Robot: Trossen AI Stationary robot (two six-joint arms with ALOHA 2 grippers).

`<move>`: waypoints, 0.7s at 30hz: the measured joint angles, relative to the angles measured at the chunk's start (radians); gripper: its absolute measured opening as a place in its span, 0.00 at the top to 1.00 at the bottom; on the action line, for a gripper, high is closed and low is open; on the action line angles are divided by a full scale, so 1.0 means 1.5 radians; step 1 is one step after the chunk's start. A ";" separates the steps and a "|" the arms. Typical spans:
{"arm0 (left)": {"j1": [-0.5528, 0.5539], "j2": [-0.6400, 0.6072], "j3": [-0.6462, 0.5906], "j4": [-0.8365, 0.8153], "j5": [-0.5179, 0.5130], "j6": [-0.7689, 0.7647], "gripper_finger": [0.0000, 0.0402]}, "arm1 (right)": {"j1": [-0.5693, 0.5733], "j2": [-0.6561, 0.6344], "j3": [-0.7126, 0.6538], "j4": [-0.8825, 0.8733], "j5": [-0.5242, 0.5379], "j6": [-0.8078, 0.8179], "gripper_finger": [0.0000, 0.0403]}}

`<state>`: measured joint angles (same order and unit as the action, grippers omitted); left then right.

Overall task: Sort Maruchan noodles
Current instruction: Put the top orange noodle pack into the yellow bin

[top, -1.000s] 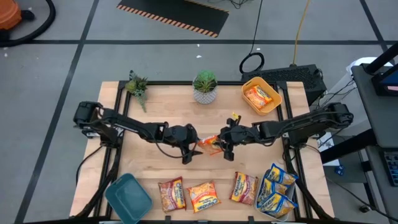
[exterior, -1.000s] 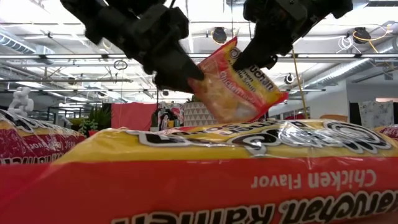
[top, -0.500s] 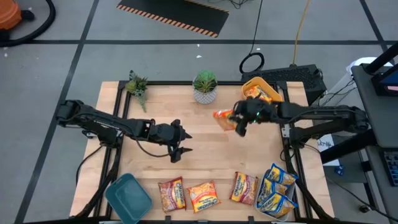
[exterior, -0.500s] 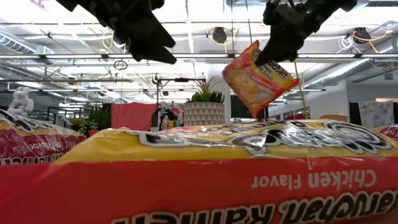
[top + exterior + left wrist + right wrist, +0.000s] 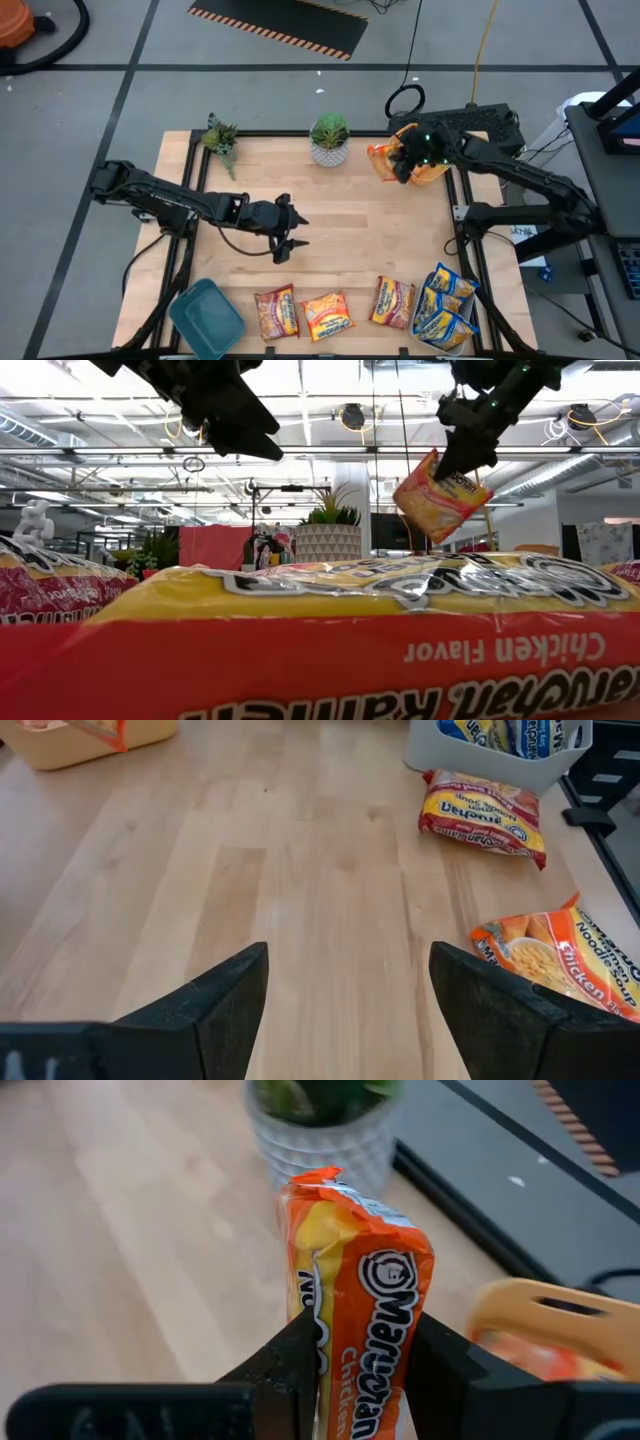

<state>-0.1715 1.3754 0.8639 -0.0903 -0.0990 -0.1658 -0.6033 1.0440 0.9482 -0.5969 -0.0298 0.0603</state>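
Observation:
An orange-yellow Maruchan packet (image 5: 382, 157) hangs in the air at the near-left rim of the yellow bin (image 5: 432, 139), held by my shut right gripper (image 5: 400, 162). The bin holds another orange packet (image 5: 418, 155). My left gripper (image 5: 285, 238) hovers open over bare wood at mid-table, with nothing between its fingers (image 5: 232, 992). Three packets lie flat along the near edge: a red one (image 5: 277, 312), an orange one (image 5: 328, 315) and another red one (image 5: 393, 300). Blue-and-yellow packets (image 5: 440, 318) fill the pale bin. My right gripper pinches the orange packet between its two fingers (image 5: 292, 1363), which lie on its two flat faces near its upper edge (image 5: 452, 468). The fingers come from above, slanting down. The packet is lifted clear, hanging tilted below the gripper (image 5: 470, 445), edge-on in the wrist view (image 5: 360, 1305).
A teal bin (image 5: 205, 315) sits at the near left corner and the pale bin (image 5: 462, 298) at the near right. A potted plant (image 5: 330, 140) and a small loose plant (image 5: 220, 138) stand along the far edge. Bare wood lies between the arms.
A second ago both grippers met at the packet over mid-table. My left gripper let go and drew back a little toward the left. My right gripper carried the packet through the air toward the far right, up to the yellow bin.

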 joint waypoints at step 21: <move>-0.043 0.001 0.000 0.000 -0.005 -0.066 0.30 | -0.182 0.207 0.169 -0.254 0.057 -0.185 0.75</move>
<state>-0.2361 1.3762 0.8639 -0.0903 -0.1066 -0.2649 -0.8759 1.3543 1.2022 -0.9773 0.0552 -0.2169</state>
